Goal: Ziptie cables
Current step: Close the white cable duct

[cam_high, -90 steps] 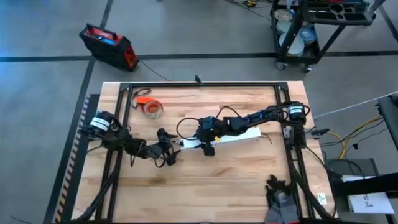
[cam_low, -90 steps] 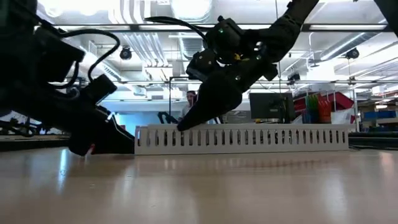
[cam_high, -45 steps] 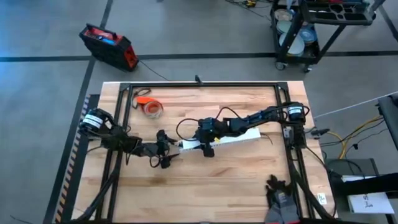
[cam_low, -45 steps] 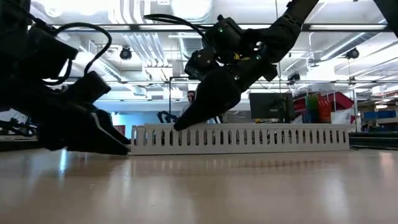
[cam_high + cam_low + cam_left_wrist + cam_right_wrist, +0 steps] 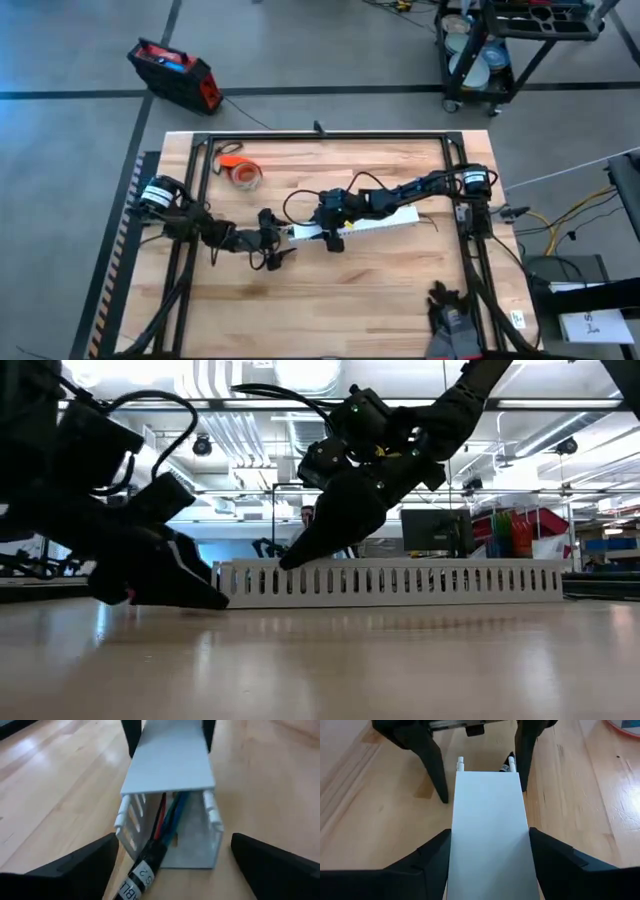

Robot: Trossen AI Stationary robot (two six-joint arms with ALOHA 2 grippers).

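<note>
High view gives you the layout: wooden tabletop (image 5: 300, 300), long white slotted channel (image 5: 375, 221) lying roughly left-right across the middle, slightly tilted, and both arms meeting at its left end. The right arm reaches in from the right side along the channel, and your right gripper (image 5: 331, 238) sits over the channel a little in from that end; in the right wrist view its fingers (image 5: 427, 865) are closed in against both sides of the white cover, clamping it. Your left gripper (image 5: 277, 247) is just off the channel's left end, low on the tabletop, pointing straight down the channel's long axis; left wrist view shows its fingers (image 5: 75, 867) wide apart, holding nothing. The cables (image 5: 165, 817) lie inside the channel, running along its length, red, green and blue strands visible, and they come out of the open end toward the left gripper as a dark sleeved section with a white label (image 5: 141, 870). So the bundle's free end points at the left gripper, and that arm is clearly the nearer one to it. The ziptie isn't visible in any view, can't place it. Orange tape roll (image 5: 241, 173) sits well apart, toward the far left of the tabletop.
</note>
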